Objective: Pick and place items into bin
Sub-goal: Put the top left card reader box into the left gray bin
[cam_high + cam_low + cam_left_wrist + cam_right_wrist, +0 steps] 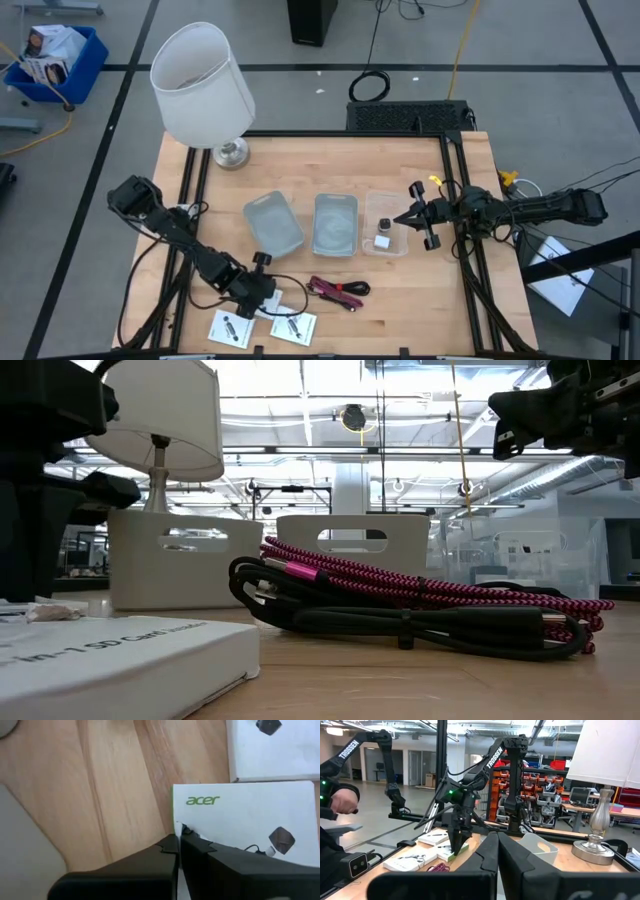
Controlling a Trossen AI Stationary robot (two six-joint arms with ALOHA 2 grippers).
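Observation:
Three white square cards lie near the table's near edge. Two lie flat. The third, printed "acer", is under my left gripper, which is shut on it and points down. The coiled red-and-black cable rests on the wood to the right of that gripper. A tiny black cube and a tiny white block sit inside the clear bin. My right gripper hovers at that bin's right rim, shut and empty. My left gripper pinches the "acer" card by its edge, a little below one corner, between the two fingertips. The fingers come from above, pointing down. Whether the card is lifted off the wood or still lies on it, I cannot tell.
Two grey bins stand side by side left of the clear bin. A white-shaded lamp stands at the far left corner. Black rails frame the table. Bare wood lies right of the cable.

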